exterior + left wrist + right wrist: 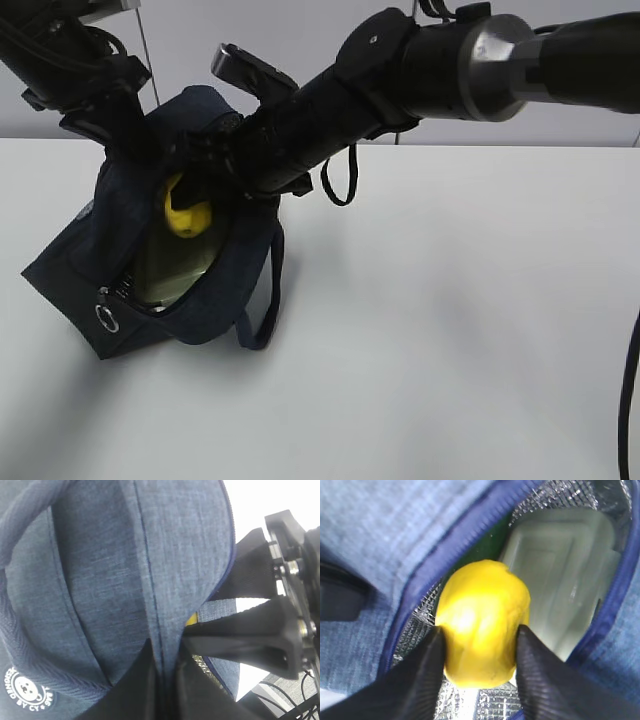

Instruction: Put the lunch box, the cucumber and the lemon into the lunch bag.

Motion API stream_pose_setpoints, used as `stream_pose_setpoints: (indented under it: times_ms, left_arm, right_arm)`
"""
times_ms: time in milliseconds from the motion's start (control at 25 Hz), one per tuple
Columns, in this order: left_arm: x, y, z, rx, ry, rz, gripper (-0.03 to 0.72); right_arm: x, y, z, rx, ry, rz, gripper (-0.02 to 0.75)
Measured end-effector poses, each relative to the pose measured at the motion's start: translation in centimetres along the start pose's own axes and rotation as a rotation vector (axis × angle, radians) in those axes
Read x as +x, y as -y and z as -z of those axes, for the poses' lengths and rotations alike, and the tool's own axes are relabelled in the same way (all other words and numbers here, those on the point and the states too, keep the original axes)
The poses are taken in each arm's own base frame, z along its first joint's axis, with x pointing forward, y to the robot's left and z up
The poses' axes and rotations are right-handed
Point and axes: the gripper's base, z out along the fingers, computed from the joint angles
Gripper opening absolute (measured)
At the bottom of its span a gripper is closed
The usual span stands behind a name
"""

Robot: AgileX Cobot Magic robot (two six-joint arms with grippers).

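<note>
The right wrist view shows the lunch box (560, 575) bagged — right claw (479, 640) grips lemon (482, 622).

A plain white table (450, 330) w/ a matte, unmarked top is seen filling most of the exterior view, approx. from a third of the way down to the bottom edge. Behind it a pale grey-white wall (300, 40) is shown, w/ a thin dark vertical line (148, 50) running down it at upper left & the table's far edge meeting it in a straight horizontal line. Soft, even light is cast from above, so only faint, blurred grey shadows are left on the tabletop, esp. toward the lower left & centre.
</note>
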Motion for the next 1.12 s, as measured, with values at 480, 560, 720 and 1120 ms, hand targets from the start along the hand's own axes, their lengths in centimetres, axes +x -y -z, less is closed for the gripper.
stream_pose_setpoints:
  times_ms: [480,560,720,1120]
  left_arm:
    - [0.0,0.0,0.0,-0.001,-0.001,-0.001,0.002]
    - [0.0,0.0,0.0,-0.002,-0.001,-0.001,0.002]
    - [0.0,0.0,0.0,-0.002,-0.001,-0.001,0.002]
    - [0.0,0.0,0.0,-0.002,-0.001,-0.001,0.002]
  right_arm:
    - [0.4,0.0,0.2,-0.034,-0.057,0.01,0.426]
    - [0.5,0.2,0.5,-0.042,-0.082,0.007,0.426]
    - [0.4,0.8,1.1,-0.037,-0.097,0.007,0.426]
    - [0.3,1.2,4.6,0.122,-0.191,0.11,0.421]
